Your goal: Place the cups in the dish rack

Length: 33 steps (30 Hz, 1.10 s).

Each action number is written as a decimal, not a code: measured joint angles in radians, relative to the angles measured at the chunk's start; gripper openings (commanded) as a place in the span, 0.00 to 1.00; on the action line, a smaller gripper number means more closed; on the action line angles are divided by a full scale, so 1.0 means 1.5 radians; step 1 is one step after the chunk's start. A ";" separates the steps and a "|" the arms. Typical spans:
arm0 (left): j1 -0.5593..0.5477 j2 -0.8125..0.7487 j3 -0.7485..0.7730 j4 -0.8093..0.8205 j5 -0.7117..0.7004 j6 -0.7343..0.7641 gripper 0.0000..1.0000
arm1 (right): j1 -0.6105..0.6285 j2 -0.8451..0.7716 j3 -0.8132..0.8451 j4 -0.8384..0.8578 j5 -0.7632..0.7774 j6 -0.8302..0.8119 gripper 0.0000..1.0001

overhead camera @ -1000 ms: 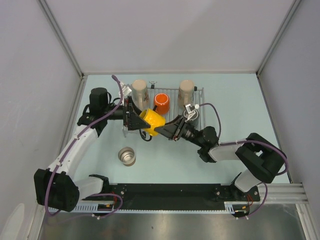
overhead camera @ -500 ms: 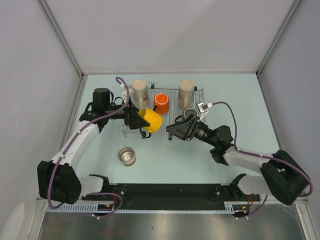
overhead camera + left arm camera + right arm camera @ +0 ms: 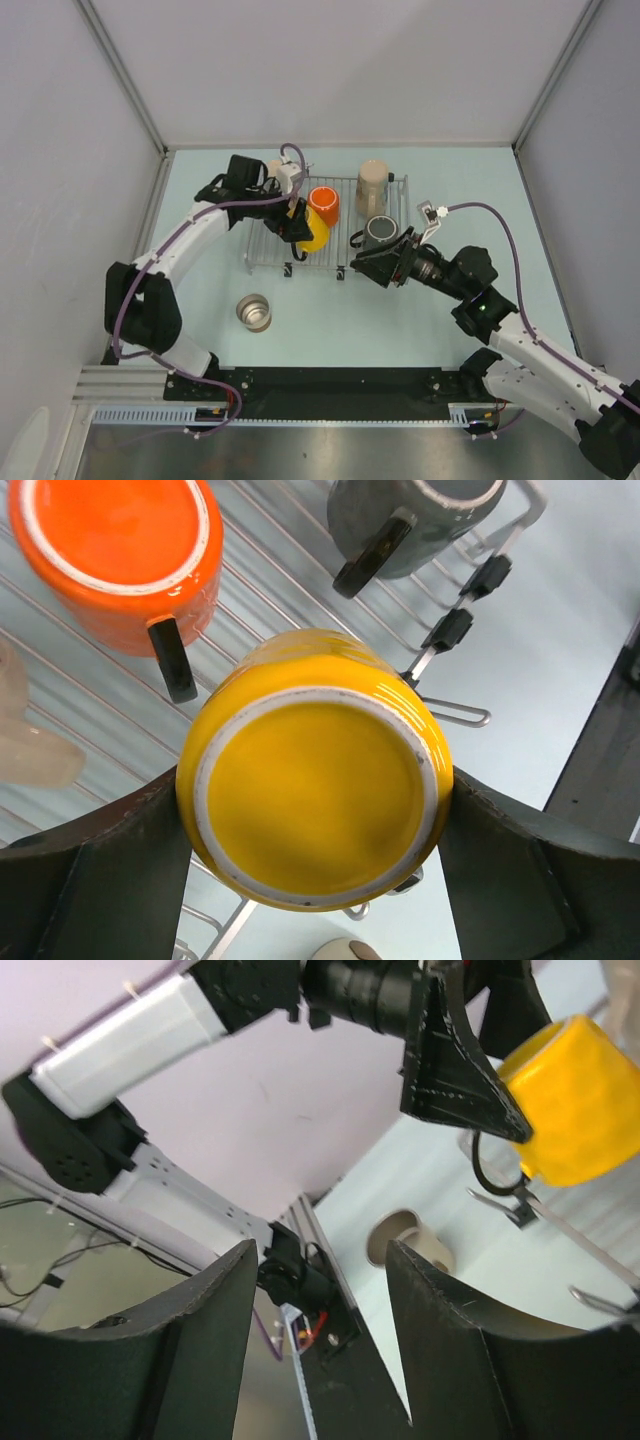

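Note:
My left gripper is shut on the yellow cup and holds it bottom-up over the front left part of the dish rack. In the left wrist view the yellow cup sits between my two fingers. In the rack are an orange-red cup, a dark grey cup and a beige cup. A second beige cup is partly hidden by my left arm. The small steel cup stands on the table in front of the rack. My right gripper is open and empty, just right of the rack's front edge.
The table is pale blue with grey walls on three sides. The black rail of the arm bases runs along the near edge. The right wrist view shows the steel cup beyond my open fingers.
My left arm has swung toward the back and right, carrying the yellow cup over the rack and turning it bottom-up. My right gripper has drawn back from the cup to the right.

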 measured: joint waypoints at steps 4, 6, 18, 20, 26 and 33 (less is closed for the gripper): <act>-0.030 0.048 0.033 -0.029 -0.035 0.012 0.00 | -0.011 -0.018 0.000 -0.080 0.011 -0.025 0.58; -0.042 0.072 0.052 -0.046 -0.053 0.017 0.01 | -0.019 -0.023 0.000 -0.110 0.014 -0.035 0.57; -0.067 0.181 0.144 -0.077 -0.112 0.017 0.00 | -0.089 -0.032 -0.023 -0.140 -0.018 -0.051 0.54; -0.073 0.195 0.155 -0.077 -0.122 0.016 0.00 | -0.100 -0.031 -0.033 -0.136 -0.028 -0.051 0.53; -0.094 0.220 0.164 -0.068 -0.160 0.013 0.01 | -0.120 -0.030 -0.050 -0.120 -0.053 -0.047 0.52; -0.116 0.219 0.154 -0.042 -0.189 0.024 0.09 | -0.125 -0.027 -0.060 -0.101 -0.068 -0.039 0.50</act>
